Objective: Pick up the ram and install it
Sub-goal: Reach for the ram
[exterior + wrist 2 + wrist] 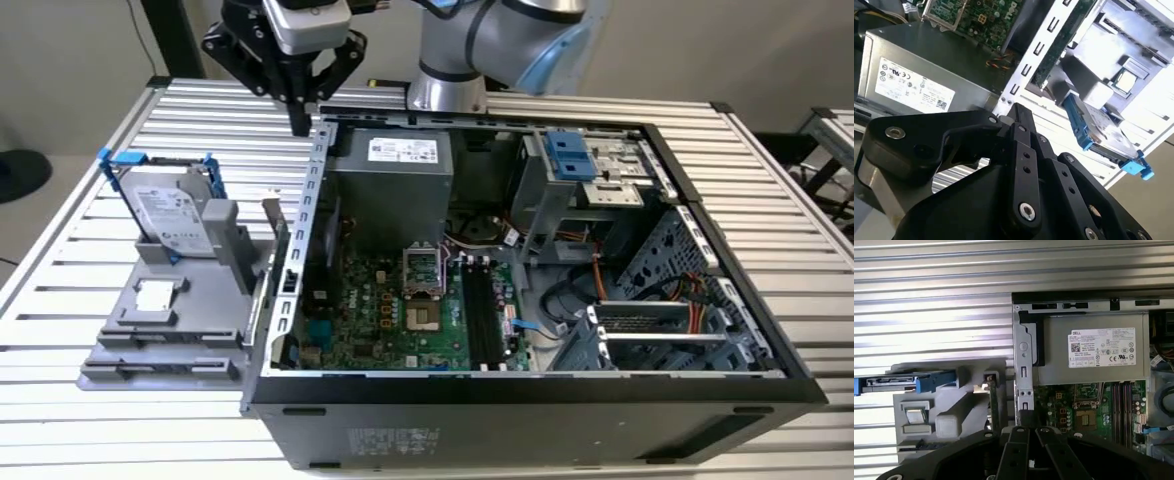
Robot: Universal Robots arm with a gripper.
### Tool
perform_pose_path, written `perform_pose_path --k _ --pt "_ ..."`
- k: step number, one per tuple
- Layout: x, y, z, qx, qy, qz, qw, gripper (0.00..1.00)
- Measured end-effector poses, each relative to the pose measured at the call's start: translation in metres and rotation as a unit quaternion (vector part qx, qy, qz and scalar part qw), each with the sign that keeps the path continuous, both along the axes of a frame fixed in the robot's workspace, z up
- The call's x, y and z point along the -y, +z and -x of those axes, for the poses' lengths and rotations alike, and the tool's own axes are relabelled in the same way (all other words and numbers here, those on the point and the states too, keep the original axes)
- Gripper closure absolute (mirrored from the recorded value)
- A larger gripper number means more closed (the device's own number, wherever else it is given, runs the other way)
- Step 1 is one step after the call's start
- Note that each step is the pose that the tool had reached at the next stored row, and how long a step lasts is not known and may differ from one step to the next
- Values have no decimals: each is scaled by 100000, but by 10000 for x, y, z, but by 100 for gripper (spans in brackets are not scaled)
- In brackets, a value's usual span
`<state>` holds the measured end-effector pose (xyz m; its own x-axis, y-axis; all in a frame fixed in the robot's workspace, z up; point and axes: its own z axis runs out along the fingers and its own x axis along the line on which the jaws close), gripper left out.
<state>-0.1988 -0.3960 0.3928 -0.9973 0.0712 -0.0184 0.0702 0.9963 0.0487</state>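
Fingers point(303, 112) pressed together, holding nothing | gripper point(304, 127) hovers over the computer case's point(534, 410) far corner, near the table's point(787, 200) far edge | ram point(994, 407) stands on edge in grey holder point(949, 412) just outside the case wall | step: approach, pick not yet made | grasp likely needs jaws opened across the board's top edge

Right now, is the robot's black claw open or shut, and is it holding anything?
Black metal gripper: shut, holding nothing. The thin green ram stick stands in the grey plastic holder.
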Motion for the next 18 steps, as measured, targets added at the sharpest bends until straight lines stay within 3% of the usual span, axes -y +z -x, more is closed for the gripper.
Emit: perform_pose_path --k 18 --pt "-39 0 764 1 1 1 100000 100"
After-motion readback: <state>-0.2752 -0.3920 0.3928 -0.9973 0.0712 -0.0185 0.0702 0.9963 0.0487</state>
